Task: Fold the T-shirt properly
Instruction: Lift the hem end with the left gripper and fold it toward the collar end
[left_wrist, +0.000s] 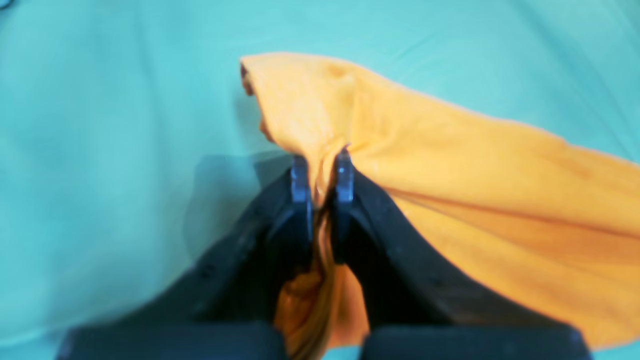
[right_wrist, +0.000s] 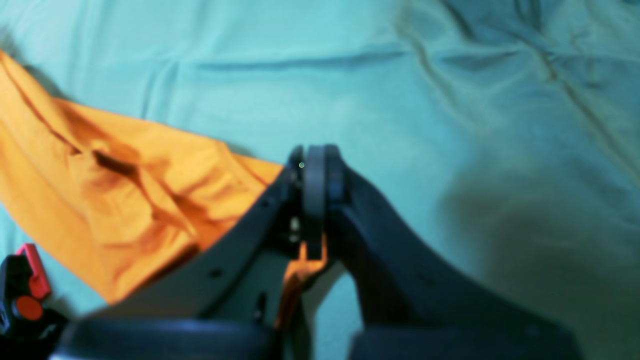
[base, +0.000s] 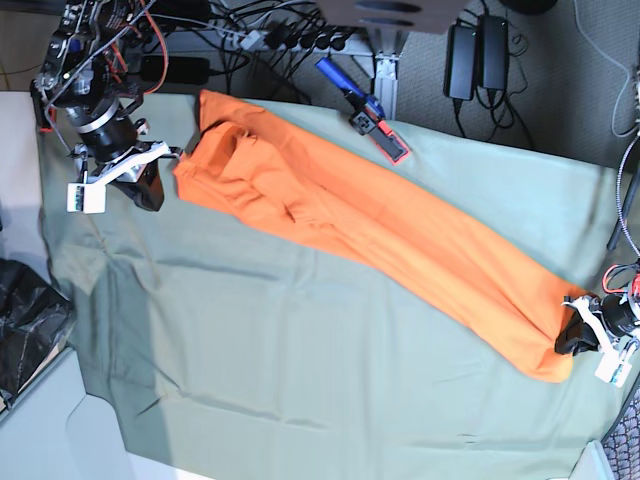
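Note:
The bright orange T-shirt (base: 370, 230) lies stretched in a long diagonal band on the green cloth, from the upper left to the lower right. My left gripper (left_wrist: 322, 167) is shut on a bunched end of the shirt (left_wrist: 450, 165); in the base view this gripper (base: 572, 342) is at the shirt's lower right end. My right gripper (right_wrist: 315, 160) is shut and empty; in the base view it (base: 155, 190) is at the shirt's upper left end.
A large sage-green cloth (base: 300, 380) covers the table. A blue and red clamp (base: 368, 112) lies at the cloth's back edge, also in the right wrist view (right_wrist: 25, 290). Cables and power bricks (base: 478, 45) lie beyond. A black bag (base: 25, 325) is at the left.

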